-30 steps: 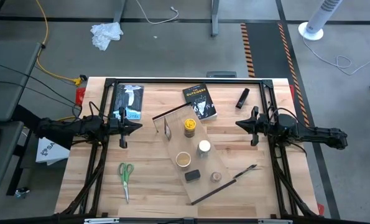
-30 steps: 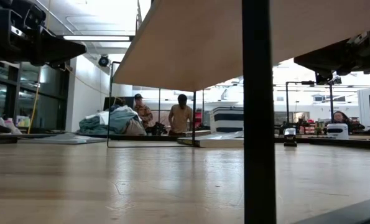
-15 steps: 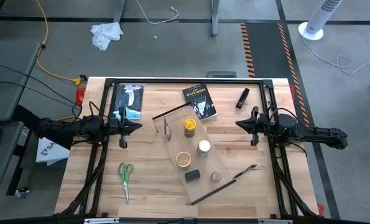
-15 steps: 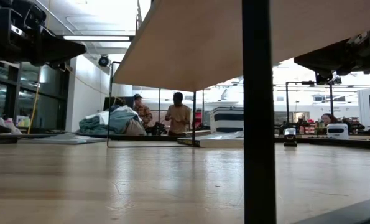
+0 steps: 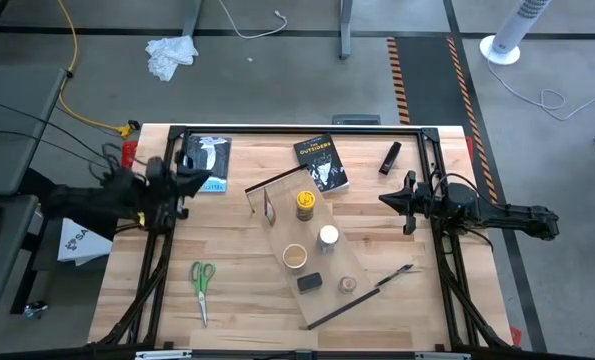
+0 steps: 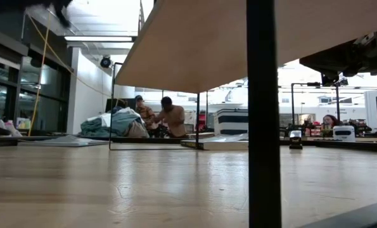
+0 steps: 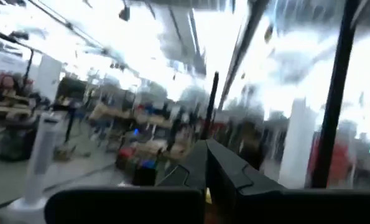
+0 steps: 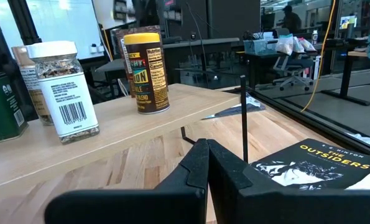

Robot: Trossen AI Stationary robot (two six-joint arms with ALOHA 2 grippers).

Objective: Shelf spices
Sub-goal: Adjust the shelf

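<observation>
The shelf (image 5: 329,262), with black legs and a light wooden top, stands slantwise at the table's middle. On its top stand a yellow-lidded jar (image 5: 304,204), a white-lidded jar (image 5: 328,237), a wide tan round tin (image 5: 295,257), a small black tin (image 5: 310,283) and a tiny brown jar (image 5: 347,284). A thin packet (image 5: 268,207) stands at the shelf's far left end. My left gripper (image 5: 195,172) is raised at the table's left, blurred, with fingers shut (image 7: 206,171) and empty. My right gripper (image 5: 407,200) hovers shut and empty to the right of the shelf, facing the jars (image 8: 59,87).
Green-handled scissors (image 5: 202,285) lie at the near left. A book (image 5: 322,162) lies behind the shelf, and another book (image 5: 212,158) lies at the far left under my left arm. A black stapler (image 5: 390,157) lies at the far right. A black frame (image 5: 297,129) edges the table.
My left gripper has risen quickly and swung toward the table's far left, tipping upward; it has gone up out of the low view. My right arm and the spices have kept still.
</observation>
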